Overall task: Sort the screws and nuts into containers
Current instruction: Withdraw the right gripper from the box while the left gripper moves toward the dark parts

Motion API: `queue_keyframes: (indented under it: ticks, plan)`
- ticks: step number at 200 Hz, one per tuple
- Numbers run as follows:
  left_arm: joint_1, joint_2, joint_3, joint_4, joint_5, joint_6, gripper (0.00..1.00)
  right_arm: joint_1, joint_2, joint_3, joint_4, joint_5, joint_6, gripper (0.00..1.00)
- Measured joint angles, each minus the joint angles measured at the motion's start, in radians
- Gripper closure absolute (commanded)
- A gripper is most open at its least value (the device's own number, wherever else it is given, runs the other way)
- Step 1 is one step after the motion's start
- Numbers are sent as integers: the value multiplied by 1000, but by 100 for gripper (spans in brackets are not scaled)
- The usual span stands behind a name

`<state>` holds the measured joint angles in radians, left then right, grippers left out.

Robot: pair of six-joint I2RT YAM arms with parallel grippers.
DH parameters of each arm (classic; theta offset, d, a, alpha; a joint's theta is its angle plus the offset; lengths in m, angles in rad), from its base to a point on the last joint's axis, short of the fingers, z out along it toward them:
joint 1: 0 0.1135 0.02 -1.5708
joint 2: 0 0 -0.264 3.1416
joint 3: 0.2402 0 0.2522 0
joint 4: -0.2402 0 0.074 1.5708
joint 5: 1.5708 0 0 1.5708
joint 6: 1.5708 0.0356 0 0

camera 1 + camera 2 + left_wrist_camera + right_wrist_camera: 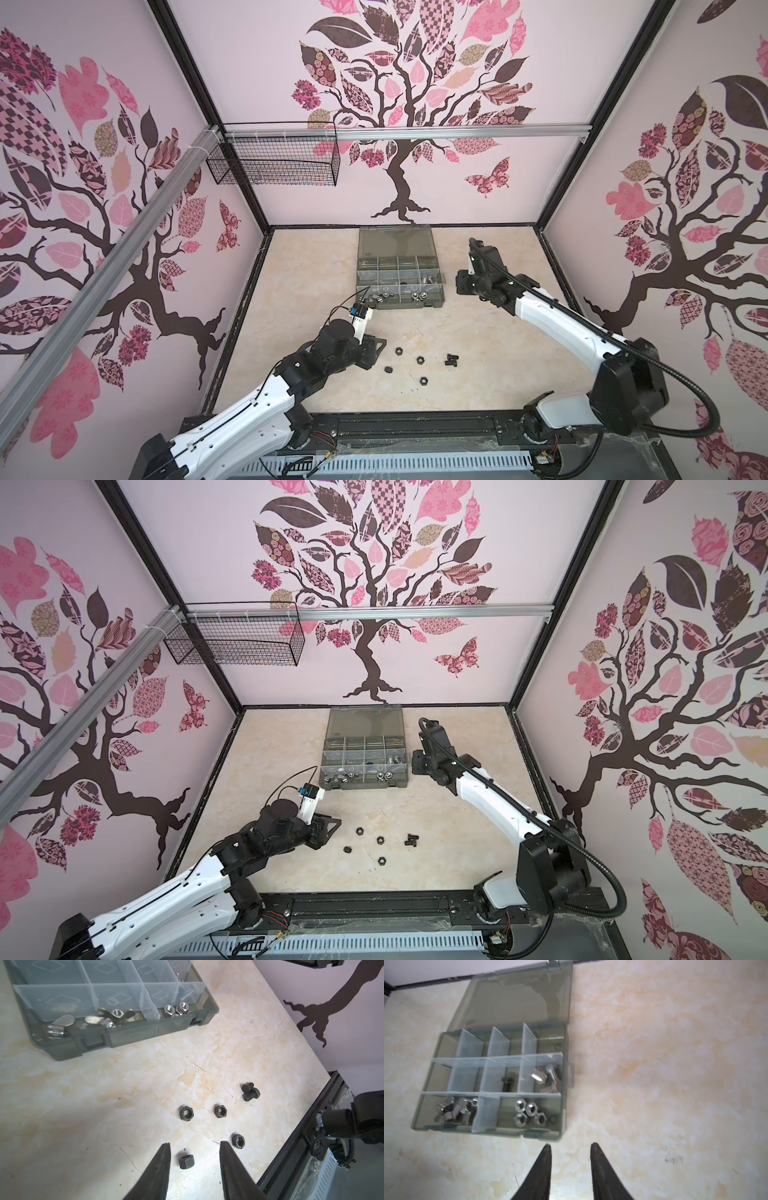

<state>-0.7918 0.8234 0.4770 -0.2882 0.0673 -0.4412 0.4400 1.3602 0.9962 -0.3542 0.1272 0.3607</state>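
The organiser case (401,306) holds silver parts (529,1113); four black hex nuts (186,1113), two black bolts (250,1093) lie loose; left gripper (194,1145), right gripper (571,1146) part-open, empty.

the smoky-grey organiser case (401,306) sits on the table (316,291), its lid (395,241) open and lying flat behind it. thin dividers split it into small compartments. in the row nearest the arms, silver wing nuts (454,1110) are heaped toward the left end and four silver hex nuts (529,1113) lie flat toward the right end. in the middle row, silver screws (548,1078) lie in the right-end compartment, with one black screw (505,1082) in the compartment beside it. loose on the table in front of the case lie four black hex nuts (186,1113), spread apart, and two short black screws (250,1092) touching each other, to the right of the nuts in both top views.
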Motion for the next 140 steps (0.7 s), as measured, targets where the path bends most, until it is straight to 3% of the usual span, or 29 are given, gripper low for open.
queue_keyframes:
  ticks: [73, 140]
  plan:
    - [-169, 313, 153, 34, -40, 78, 59, -95, -309, -317, -18, -22, 79, 63]
    - [-270, 697, 412, 55, -42, 187, 58, -121, -352, -353, -31, -49, 89, 63]
